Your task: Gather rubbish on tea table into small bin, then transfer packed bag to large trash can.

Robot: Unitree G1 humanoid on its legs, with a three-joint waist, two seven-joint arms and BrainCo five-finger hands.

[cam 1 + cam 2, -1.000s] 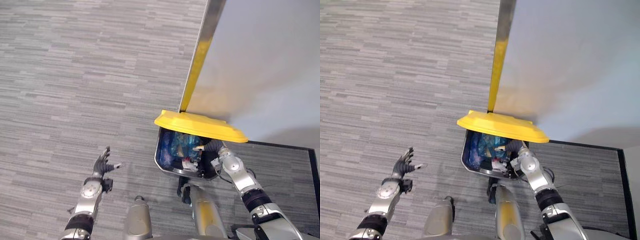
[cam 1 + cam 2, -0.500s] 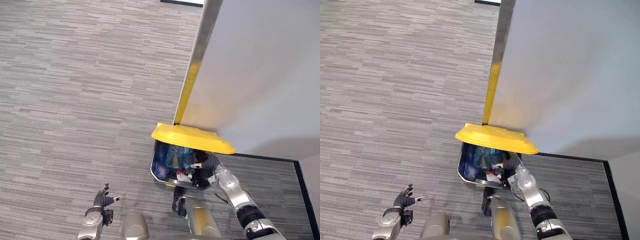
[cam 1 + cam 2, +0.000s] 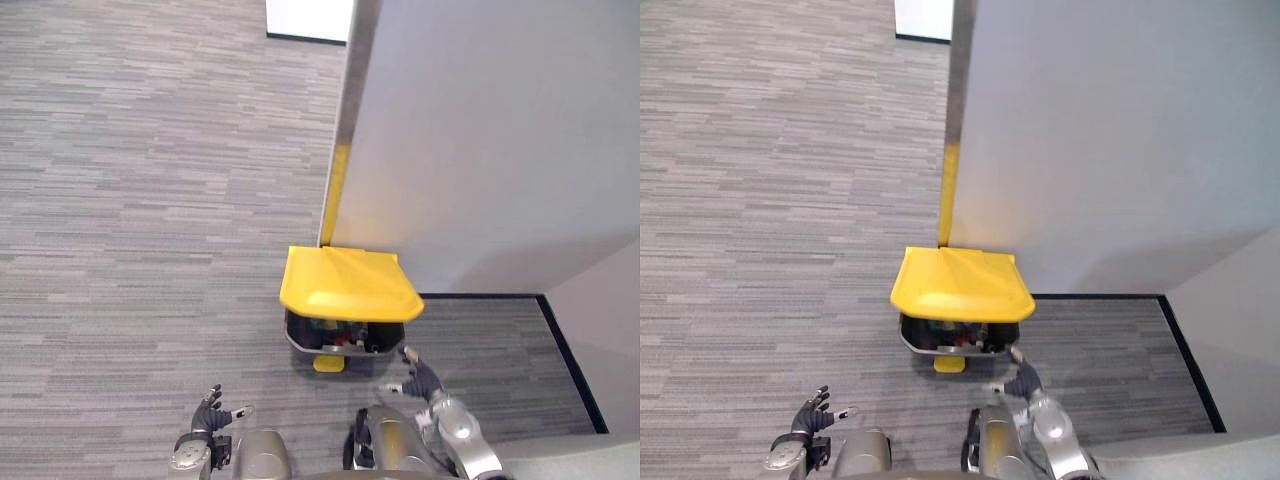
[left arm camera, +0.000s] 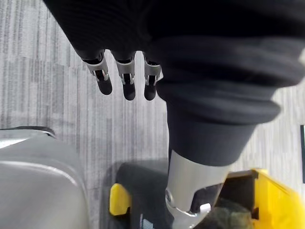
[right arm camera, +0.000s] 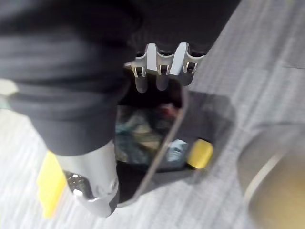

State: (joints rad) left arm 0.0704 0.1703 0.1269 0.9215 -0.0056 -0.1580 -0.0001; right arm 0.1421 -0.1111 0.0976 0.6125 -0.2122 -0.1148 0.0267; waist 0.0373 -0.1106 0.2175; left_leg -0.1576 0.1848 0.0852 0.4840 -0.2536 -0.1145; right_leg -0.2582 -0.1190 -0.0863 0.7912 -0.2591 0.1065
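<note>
Blue-green crumpled film, taken to be the packed bag [image 5: 136, 133], lay inside the large trash can [image 3: 300, 338], seen through the gap under the yellow lid [image 3: 345, 283]. It sat low in the dark bin body, with a reddish scrap showing among the folds. Its neck or knot could not be made out.

Judgement on handling: thin plastic, soft and light, probably slippery and easy to tear on the rim. The contents looked loose, so the bag would sag and shift if lifted. Best hold, should it need moving, would be the gathered top of the film, pinched between thumb and fingers, not the bulging sides. With the bag in the can, the transfer step was judged done or nearly so.

Lid stood tilted, front edge raised, rear edge towards the wall [image 3: 480, 130]. Yellow pedal [image 3: 327, 364] projected from the can's foot onto the carpet floor [image 3: 150, 200].

Right hand [image 3: 424, 379] hovered just in front of the can, near its right front corner, apart from rim and lid. Its fingers [image 5: 159, 71] were straight, nothing held. Left hand [image 3: 210, 412] hung well apart to the left over the carpet, fingers spread, empty.

Can stood at the outer corner of the wall, below a yellow strip [image 3: 335, 190] on that corner edge. Black skirting [image 3: 480, 296] ran along the wall base to the right.
</note>
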